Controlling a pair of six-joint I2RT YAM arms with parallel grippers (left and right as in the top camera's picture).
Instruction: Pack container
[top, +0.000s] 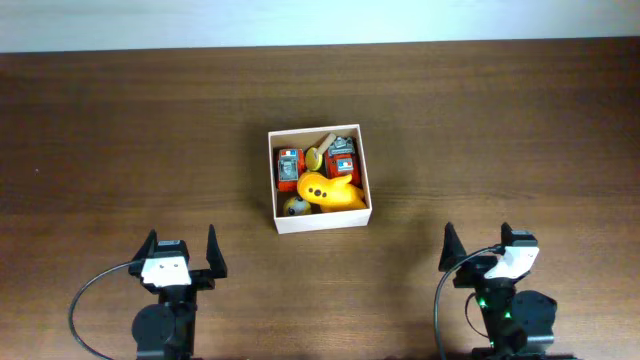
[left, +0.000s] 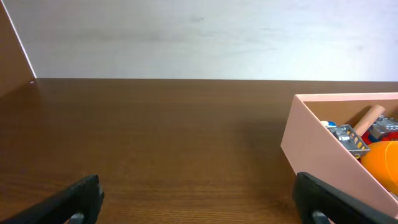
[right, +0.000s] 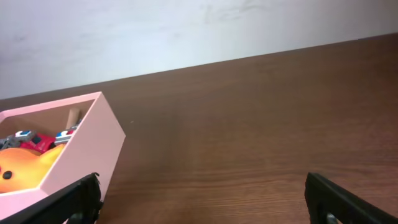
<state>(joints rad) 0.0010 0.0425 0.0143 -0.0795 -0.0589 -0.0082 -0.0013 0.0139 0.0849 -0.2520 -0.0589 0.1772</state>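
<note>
The container (top: 320, 221) is a small square pink-walled box at the table's middle, with several toys inside: a yellow duck-like toy (top: 330, 192), two red and grey toys (top: 289, 165) and a wooden piece. It also shows at the right of the left wrist view (left: 317, 146) and at the left of the right wrist view (right: 87, 149). My left gripper (top: 181, 248) is open and empty near the front edge, left of the box. My right gripper (top: 476, 244) is open and empty near the front edge, right of the box. Both are apart from the box.
The brown wooden table (top: 500, 130) ends at a pale wall at the back. Black cables loop beside each arm's base at the front edge.
</note>
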